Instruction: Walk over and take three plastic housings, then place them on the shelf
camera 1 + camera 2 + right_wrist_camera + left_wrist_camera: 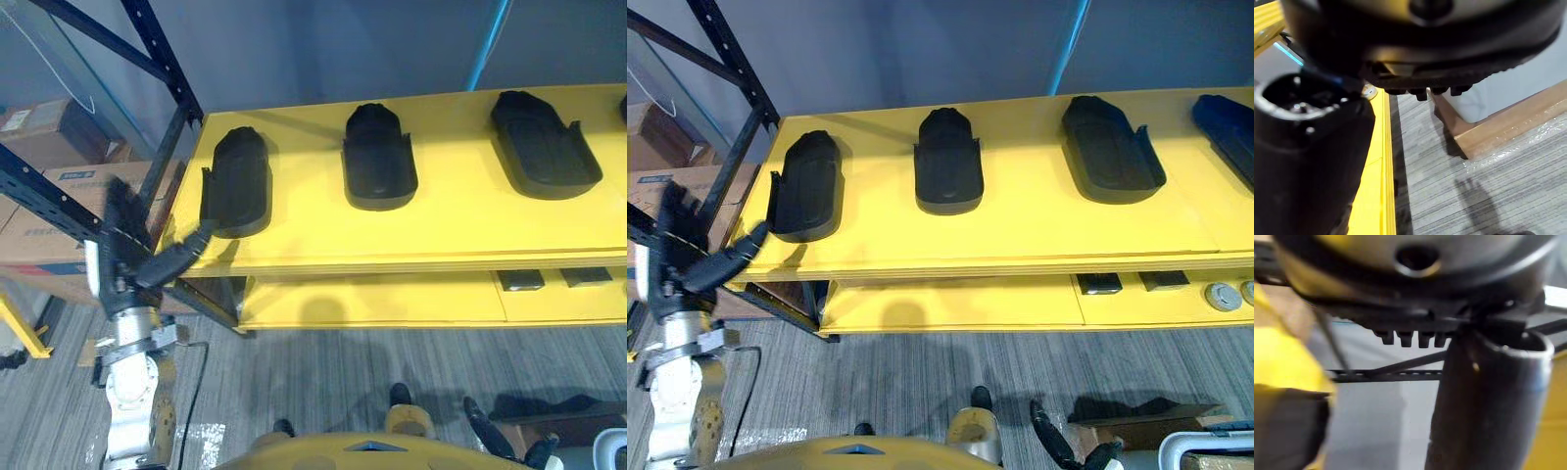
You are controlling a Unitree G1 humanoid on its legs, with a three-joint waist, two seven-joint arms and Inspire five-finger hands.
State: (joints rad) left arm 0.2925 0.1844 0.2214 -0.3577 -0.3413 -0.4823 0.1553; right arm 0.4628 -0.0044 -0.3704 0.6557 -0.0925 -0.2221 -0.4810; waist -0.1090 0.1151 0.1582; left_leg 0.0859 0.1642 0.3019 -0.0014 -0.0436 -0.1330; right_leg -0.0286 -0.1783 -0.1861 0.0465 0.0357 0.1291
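Observation:
Three black plastic housings lie in a row on the yellow shelf (451, 230): one at the left (238, 181), one in the middle (378, 157), one at the right (542, 145). A further dark housing (1227, 132) shows at the shelf's far right end. My left hand (147, 262) is raised at the shelf's left front corner, open. Its straight fingers (196, 240) point up left of the shelf; only the thumb reaches toward the leftmost housing's near end. My right hand (1308, 161) hangs low over the floor beside the yellow shelf base, fingers relaxed and holding nothing.
Blue rack uprights (162, 54) and cardboard boxes (49, 132) stand left of the shelf. The lower yellow level (372, 299) carries small dark parts (519, 280) and round pieces (1220, 296). A wooden board (1508, 127) and a white container (1205, 450) lie on the floor at right.

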